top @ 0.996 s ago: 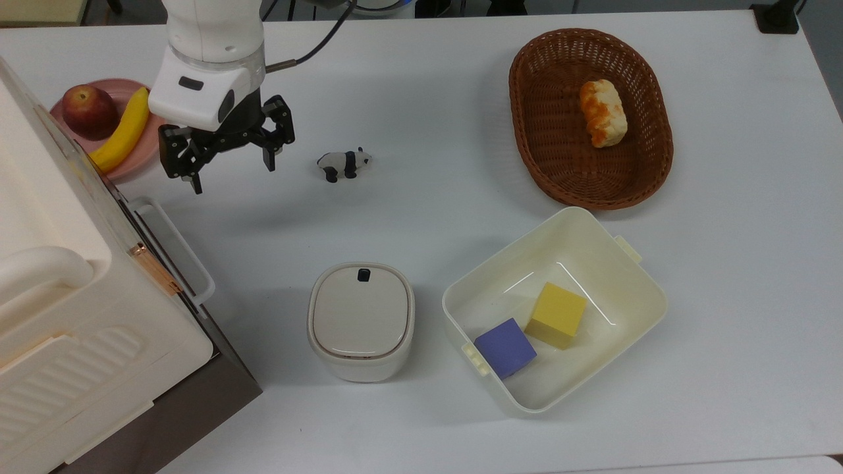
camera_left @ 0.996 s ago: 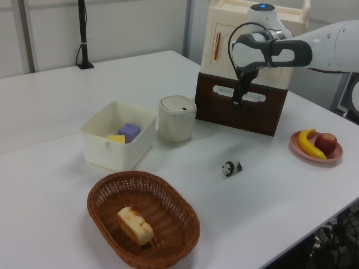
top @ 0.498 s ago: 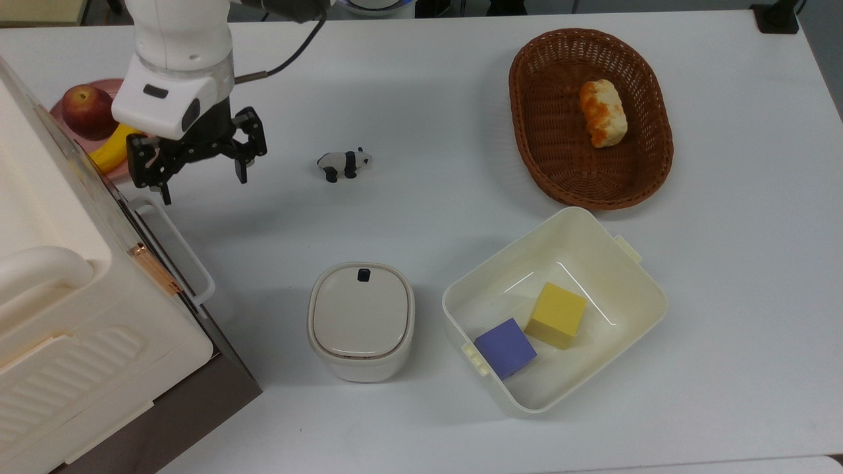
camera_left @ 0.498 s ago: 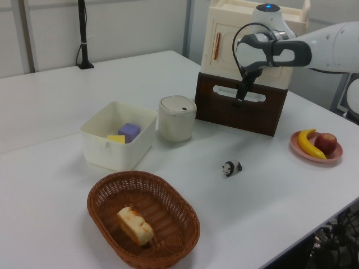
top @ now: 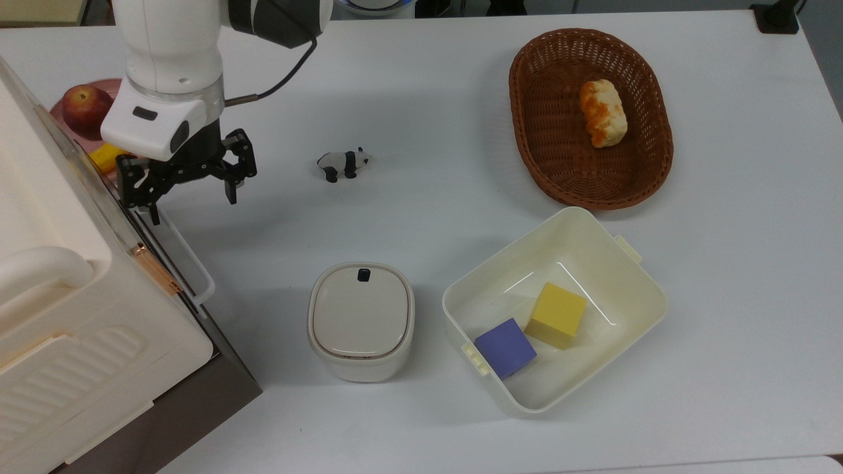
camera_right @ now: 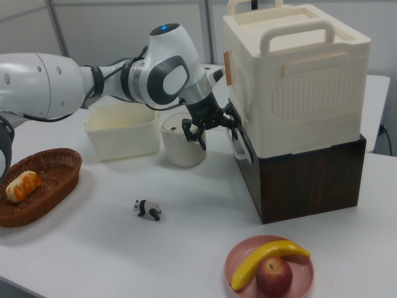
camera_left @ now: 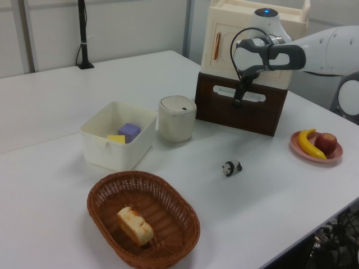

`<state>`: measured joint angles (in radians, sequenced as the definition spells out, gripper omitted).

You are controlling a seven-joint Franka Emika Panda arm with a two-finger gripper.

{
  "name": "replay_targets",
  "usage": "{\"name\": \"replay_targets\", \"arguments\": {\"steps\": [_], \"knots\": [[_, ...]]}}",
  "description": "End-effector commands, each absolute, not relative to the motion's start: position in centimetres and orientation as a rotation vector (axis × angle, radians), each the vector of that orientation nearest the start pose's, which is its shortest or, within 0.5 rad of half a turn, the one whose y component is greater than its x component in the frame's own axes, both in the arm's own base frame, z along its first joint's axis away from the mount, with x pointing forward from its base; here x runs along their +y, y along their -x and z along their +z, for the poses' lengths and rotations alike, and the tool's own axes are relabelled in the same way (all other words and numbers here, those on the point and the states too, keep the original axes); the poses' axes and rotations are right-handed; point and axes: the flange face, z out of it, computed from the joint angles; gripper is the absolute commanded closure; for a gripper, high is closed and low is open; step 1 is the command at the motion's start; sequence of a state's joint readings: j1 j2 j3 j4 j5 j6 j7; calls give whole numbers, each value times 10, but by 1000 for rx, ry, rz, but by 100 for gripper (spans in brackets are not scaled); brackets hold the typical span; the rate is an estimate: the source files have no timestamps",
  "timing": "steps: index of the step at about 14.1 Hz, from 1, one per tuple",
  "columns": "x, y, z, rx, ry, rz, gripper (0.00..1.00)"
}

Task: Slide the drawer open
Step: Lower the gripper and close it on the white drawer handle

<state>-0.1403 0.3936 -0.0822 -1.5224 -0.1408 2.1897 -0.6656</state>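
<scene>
Black pincer: the gripper (top: 191, 184) hangs with its fingers spread wide, pinching nothing, at one end of the white loop handle (top: 191, 260).
Drawer: the drawer (camera_right: 298, 180) sits just beside the pincer, its dark brown front facing it under the big cream ribbed box (camera_right: 291, 74); it looks fully closed.
Step in hand: the approach to the handle, I judge; no grasp made yet.
Next move: probably bring the spread fingers astride the bar nearer its middle, close on it, then pull straight away from the dark front.
Near the pincer: one pink plate (camera_right: 270, 270) with one banana (camera_right: 267, 259) and one apple (camera_right: 274, 276); one toy panda (top: 344, 164).
Further out: one lidded cream canister (top: 360, 320).
Furthest: one cream tub (top: 619, 263) holding two cubes, one purple (top: 505, 347) and one yellow (top: 556, 315); one wicker basket (top: 546, 158) with one bread piece (top: 601, 112).
</scene>
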Motion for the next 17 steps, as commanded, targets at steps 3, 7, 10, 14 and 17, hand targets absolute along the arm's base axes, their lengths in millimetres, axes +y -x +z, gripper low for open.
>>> {"name": "replay_targets", "arguments": {"steps": [3,7,10,14,17], "knots": [[-156,-691,459,-931,3281,-350,0],[-156,-693,459,-959,3279,-366,0],[-156,-693,455,-970,3275,-357,0],[-160,-693,451,-1023,3264,-342,0],[-161,-694,449,-1025,3264,-336,0]]}}
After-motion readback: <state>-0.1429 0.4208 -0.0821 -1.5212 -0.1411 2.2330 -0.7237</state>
